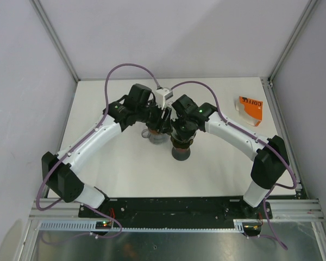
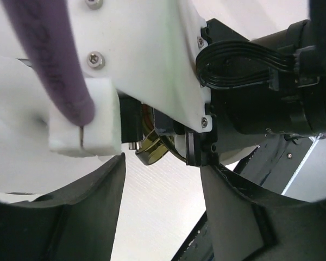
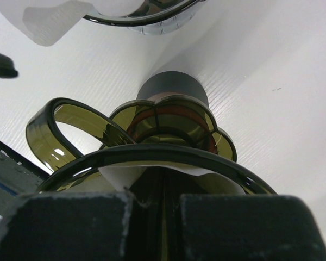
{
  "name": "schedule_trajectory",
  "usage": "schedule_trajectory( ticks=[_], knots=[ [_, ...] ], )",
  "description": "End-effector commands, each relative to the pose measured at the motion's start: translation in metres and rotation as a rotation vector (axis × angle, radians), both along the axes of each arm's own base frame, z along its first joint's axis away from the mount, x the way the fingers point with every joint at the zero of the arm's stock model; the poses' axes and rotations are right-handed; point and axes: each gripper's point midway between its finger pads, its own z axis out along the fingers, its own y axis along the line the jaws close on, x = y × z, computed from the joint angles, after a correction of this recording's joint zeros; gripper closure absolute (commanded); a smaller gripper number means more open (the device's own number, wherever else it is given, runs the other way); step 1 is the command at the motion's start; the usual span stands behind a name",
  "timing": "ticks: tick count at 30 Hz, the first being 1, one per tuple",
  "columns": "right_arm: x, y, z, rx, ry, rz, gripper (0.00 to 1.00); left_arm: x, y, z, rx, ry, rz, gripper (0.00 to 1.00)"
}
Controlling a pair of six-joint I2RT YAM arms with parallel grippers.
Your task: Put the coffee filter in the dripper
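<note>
The olive glass dripper (image 3: 168, 122) stands on a dark round base (image 3: 171, 87), with its loop handle (image 3: 54, 128) to the left. It shows under the right arm in the top view (image 1: 180, 151). The white coffee filter (image 3: 119, 175) lies inside the dripper's rim. My right gripper (image 3: 156, 217) reaches into the rim from above, its pads almost together on the filter's near edge. My left gripper (image 2: 163, 206) is open and empty, close beside the right wrist, with a bit of the dripper (image 2: 151, 148) beyond it.
A second glass vessel (image 1: 152, 136) holding white paper (image 3: 49, 22) stands just left of the dripper, under the left gripper. An orange coffee pack (image 1: 250, 109) lies at the back right. A metal frame rail (image 1: 206, 209) runs along the near edge.
</note>
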Motion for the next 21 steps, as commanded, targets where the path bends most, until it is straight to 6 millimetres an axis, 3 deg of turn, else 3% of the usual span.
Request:
schedule_trajectory(
  ticks=[1,6,14,21],
  knots=[
    [-0.005,0.002,-0.004,-0.002,0.010,0.003,1.00,0.006,-0.013,0.005,-0.043,0.002,0.008,0.40],
    [-0.005,0.003,0.000,0.012,0.004,0.010,1.00,0.007,-0.012,-0.009,-0.023,0.028,0.014,0.48],
    [-0.005,0.008,0.003,0.036,-0.001,0.018,1.00,0.009,-0.019,-0.014,-0.052,0.089,0.057,0.58],
    [-0.005,0.007,0.002,0.036,0.003,0.011,1.00,0.006,-0.023,0.002,-0.150,0.157,0.151,0.52]
  ],
)
